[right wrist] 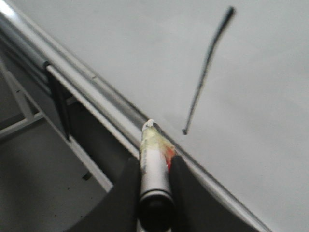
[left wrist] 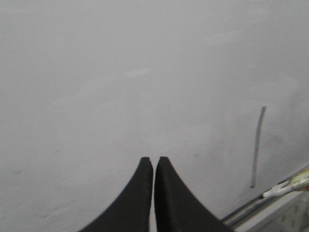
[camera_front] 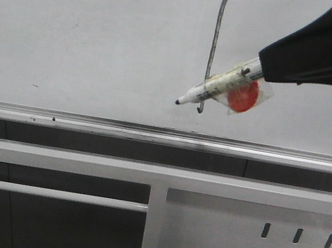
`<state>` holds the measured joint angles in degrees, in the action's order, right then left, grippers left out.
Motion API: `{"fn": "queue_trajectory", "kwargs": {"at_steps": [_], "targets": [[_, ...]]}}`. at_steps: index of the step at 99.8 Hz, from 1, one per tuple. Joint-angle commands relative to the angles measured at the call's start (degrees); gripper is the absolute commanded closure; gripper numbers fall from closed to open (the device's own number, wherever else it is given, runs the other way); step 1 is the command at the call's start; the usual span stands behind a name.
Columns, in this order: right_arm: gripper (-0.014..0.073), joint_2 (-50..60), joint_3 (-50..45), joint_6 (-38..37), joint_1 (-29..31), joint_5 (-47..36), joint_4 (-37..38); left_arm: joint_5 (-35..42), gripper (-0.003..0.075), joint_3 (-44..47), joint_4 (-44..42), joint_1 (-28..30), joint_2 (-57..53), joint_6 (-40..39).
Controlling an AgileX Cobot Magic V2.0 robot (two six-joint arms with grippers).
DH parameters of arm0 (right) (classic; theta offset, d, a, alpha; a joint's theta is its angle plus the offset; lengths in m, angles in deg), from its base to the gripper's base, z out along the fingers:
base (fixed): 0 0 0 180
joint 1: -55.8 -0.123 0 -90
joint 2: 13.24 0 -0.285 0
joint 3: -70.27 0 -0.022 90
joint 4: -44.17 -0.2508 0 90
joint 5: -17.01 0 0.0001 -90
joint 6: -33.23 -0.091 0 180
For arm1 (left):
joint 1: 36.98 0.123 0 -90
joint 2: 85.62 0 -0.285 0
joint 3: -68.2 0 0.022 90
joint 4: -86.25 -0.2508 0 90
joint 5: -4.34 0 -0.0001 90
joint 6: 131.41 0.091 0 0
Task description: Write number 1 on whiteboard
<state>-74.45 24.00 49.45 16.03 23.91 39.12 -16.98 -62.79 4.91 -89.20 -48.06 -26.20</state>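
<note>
Right gripper [right wrist: 150, 176] pinched a marker [camera_front: 214, 86], tip pointing left and down, just left of the 1's hooked lower end. The 1 [camera_front: 214, 42] ran vertically on the whiteboard [camera_front: 92, 34], above the rail [camera_front: 88, 124]. Left gripper [left wrist: 153, 166] was pressed together, holding nothing, facing the board.

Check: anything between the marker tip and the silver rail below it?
Nothing. In the front view only bare whiteboard lies between the marker tip and the rail. The right gripper holds the marker.
</note>
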Motion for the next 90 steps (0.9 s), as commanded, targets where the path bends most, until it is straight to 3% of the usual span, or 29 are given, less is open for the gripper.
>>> {"fn": "queue_trajectory", "kwargs": {"at_steps": [1, 11, 28, 33, 66, 90], "targets": [[0.0666, 2.7, 1.8, 0.6, -3.6, 1.6, 1.6, 8.5, 0.0739, -1.6, -3.3, -0.3, 1.6, 0.4], [0.0666, 3.3, 3.1, 0.6, -6.4, 6.5, 1.6, 17.7, 0.0679, -1.3, -3.3, -0.3, 5.5, 7.5], [0.0666, 3.2, 9.2, 0.6, -8.5, 15.2, 1.6, 24.1, 0.037, -1.0, -3.3, -0.3, 16.0, 10.2], [0.0666, 3.2, 11.0, 0.6, -8.6, 16.8, 1.6, 24.4, 0.0334, -1.0, -4.3, -0.3, 19.0, 11.2], [0.0666, -0.7, 17.9, 0.6, -8.9, 20.8, 0.7, 27.2, 0.0334, -3.1, -4.6, -0.3, 30.5, 13.7], [0.0666, -3.6, 17.9, 0.6, -13.4, 16.7, 0.2, 26.3, 0.0334, -4.1, -4.6, -0.3, 30.7, 14.6]]}}
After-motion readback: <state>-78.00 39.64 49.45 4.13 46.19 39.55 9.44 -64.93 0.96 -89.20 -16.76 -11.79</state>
